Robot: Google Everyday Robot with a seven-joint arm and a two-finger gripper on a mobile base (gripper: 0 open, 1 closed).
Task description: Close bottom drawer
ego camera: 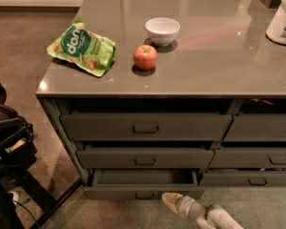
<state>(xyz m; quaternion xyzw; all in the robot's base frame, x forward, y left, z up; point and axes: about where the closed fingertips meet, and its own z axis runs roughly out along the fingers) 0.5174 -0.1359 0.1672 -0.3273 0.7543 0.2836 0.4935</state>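
The bottom drawer (144,177) is seen pulled out. The gripper (172,201) is held low just before its front, right of the handle (144,195). It is closed.

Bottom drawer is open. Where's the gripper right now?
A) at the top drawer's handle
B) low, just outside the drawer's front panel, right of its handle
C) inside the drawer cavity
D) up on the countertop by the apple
B: the gripper sits near the floor, right at the front panel of the pulled-out bottom drawer, a little right of the handle. It is neither inside the drawer nor up at the counter.
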